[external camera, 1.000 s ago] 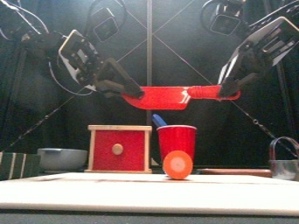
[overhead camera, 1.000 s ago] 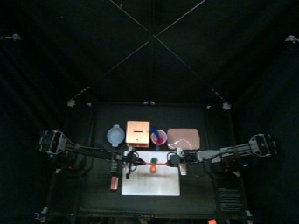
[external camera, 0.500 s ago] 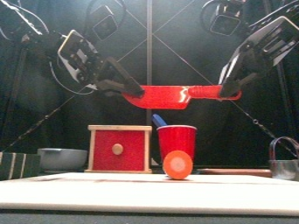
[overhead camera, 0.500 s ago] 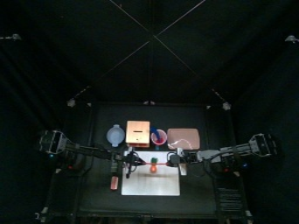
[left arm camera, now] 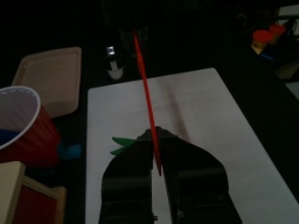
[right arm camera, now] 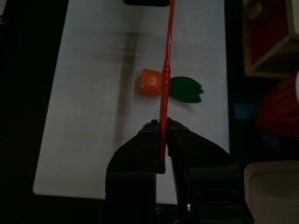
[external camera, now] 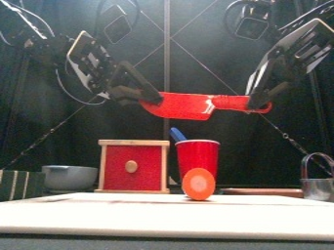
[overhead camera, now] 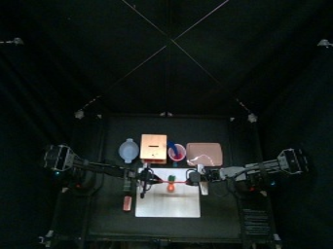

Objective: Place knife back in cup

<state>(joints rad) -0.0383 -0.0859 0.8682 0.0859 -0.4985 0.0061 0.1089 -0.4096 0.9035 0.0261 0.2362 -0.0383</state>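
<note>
Black table (overhead camera: pixel 111 131), curtains (overhead camera: pixel 53 78) all round. White board (left arm camera: pixel 198 122) at front edge. Both grippers (external camera: pixel 141 97) (external camera: pixel 257 101) hold red knife (external camera: pixel 196 104) above white board.

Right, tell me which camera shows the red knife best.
The front view: the knife shows side-on, its broad red blade held level between the left gripper and right gripper, above the white board. Both wrist views show it edge-on as a thin red line. In the top view it is too small to tell.
</note>
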